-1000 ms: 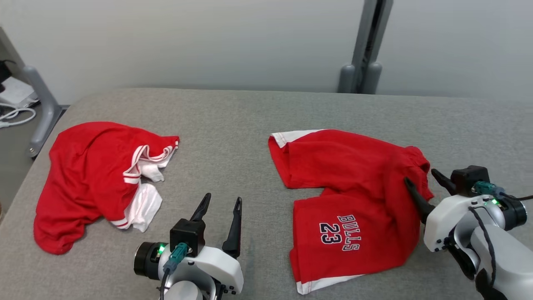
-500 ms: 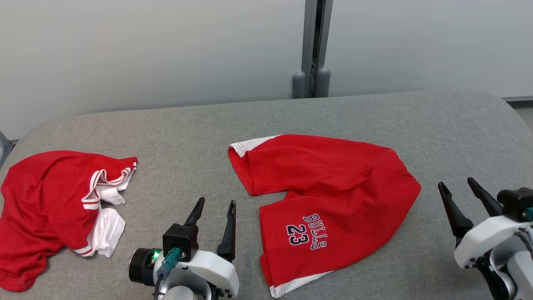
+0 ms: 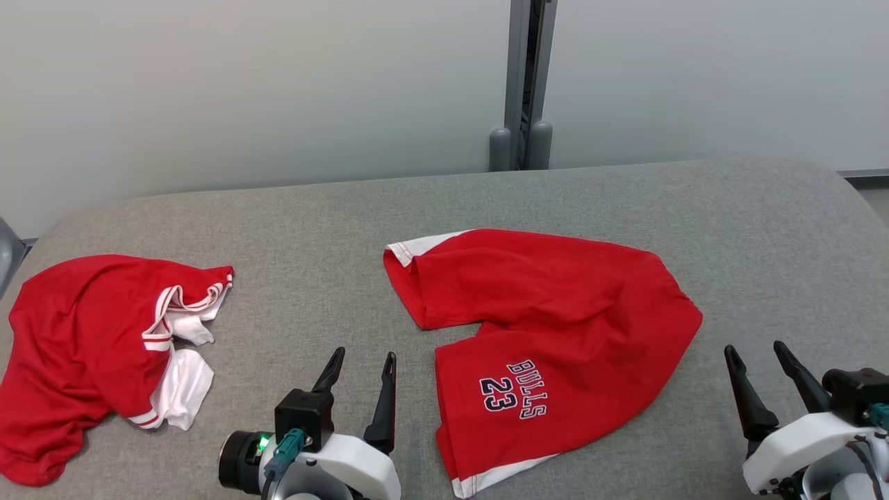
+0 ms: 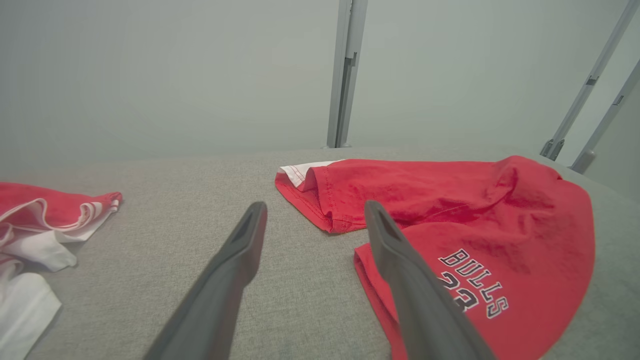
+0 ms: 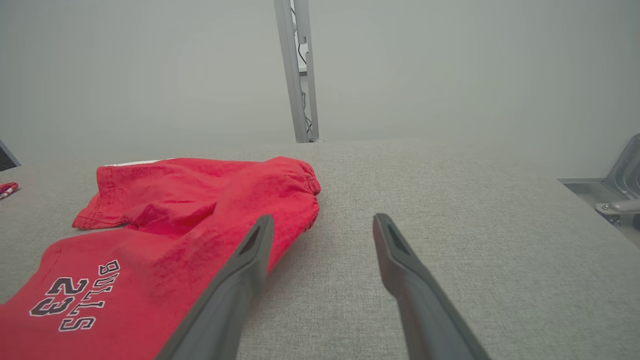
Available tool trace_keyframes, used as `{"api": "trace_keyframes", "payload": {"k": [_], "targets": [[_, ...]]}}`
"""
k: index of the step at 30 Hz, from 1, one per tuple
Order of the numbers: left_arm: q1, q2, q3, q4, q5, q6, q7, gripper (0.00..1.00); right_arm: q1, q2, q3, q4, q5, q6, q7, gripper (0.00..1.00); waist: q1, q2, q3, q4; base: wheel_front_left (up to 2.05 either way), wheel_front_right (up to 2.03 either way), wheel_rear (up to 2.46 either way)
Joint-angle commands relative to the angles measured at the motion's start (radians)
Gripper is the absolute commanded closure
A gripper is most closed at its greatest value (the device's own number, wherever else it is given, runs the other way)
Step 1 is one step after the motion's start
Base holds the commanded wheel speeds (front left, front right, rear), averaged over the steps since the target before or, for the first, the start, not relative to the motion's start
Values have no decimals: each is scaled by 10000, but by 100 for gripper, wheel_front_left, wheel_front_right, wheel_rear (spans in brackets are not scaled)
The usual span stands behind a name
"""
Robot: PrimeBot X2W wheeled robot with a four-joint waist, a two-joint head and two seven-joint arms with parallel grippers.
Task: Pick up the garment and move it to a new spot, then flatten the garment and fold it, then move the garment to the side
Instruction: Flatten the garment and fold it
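On the grey bench (image 3: 312, 222) before the robot, you have the red shorts (image 3: 555, 305) lying near the middle, slightly toward its right side. They are spread out but rumpled, not folded. The waist end points to the robot's right and the two legs open toward its left with a notch between them. The far leg shows a white hem at its tip. The near leg carries the "BULLS 23" print (image 3: 514, 389) and ends in a white hem at the bench's near side.

Your left tool (image 3: 364, 354) sits low over bare bench just beside the near leg's edge, not touching the cloth. Its fingers stand apart with nothing between them. Your right tool (image 3: 754, 347) sits near the waist end, clear of the fabric in the head view, fingers likewise spread and empty.

You can also see a second red and white garment (image 3: 76, 347), crumpled at the robot's left end of the bench, well apart from the shorts. A grey post (image 3: 524, 76) rises behind the bench against a pale wall (image 3: 243, 90).
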Motion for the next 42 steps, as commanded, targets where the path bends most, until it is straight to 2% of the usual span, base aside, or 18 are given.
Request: {"api": "trace_keyframes", "payload": {"k": [1,3,5,9,17,18,19,22,26,29,32,35,37,38,42], "targets": [[28,54,-15,22,11,-45,2,0,152,54,82,42,55,-2,-49,0,0,0,22,43,0,0,0],[-19,54,-87,31,31,-80,2,0,224,221,157,234,688,-2,-49,0,0,0,53,137,0,0,0],[-55,55,-135,44,35,-80,2,0,199,134,287,348,813,-2,-49,0,0,0,76,202,0,0,0],[-121,55,-212,125,92,-67,2,0,101,358,931,813,2242,-1,119,0,0,0,167,472,0,0,0],[-297,51,-232,258,212,-100,2,0,-549,212,1906,1385,4558,-1,198,0,0,0,488,1082,0,0,0],[-325,51,-231,268,226,-101,2,0,-645,167,2026,1440,4713,-1,184,56,0,0,520,1152,0,0,0],[-347,51,-232,273,238,-103,2,0,-759,95,2127,1469,4828,-1,147,100,0,0,537,1214,0,0,0],[-376,51,-232,273,213,-73,2,0,-1042,-135,2184,1646,5044,-1,30,100,0,0,545,1368,0,0,0],[-359,48,-269,237,132,-39,2,0,-1572,-613,1723,2035,4119,-1,-54,100,0,0,518,1541,0,0,0],[-341,51,-295,203,93,-11,2,0,-1757,-772,949,1795,2413,-1,-49,100,0,0,523,1657,0,0,0],[-334,51,-320,202,44,-18,2,0,-1853,-729,555,1379,236,-1,-46,100,0,0,545,1789,0,0,0],[-336,51,-346,227,12,-23,2,0,-1939,-411,883,1338,-1780,-1,-48,100,0,0,571,1921,0,0,0],[-343,51,-385,239,13,-33,2,0,-2122,-215,1400,1703,-2840,-2,-47,100,0,0,593,2011,0,0,0],[-361,51,-440,262,-11,-55,2,0,-2388,104,2050,2148,-3636,-2,9,100,0,0,610,2103,0,0,0],[-419,54,-532,326,-96,-73,2,0,-2872,727,2876,3329,-3921,-2,146,100,0,0,612,2291,0,0,0]]}}
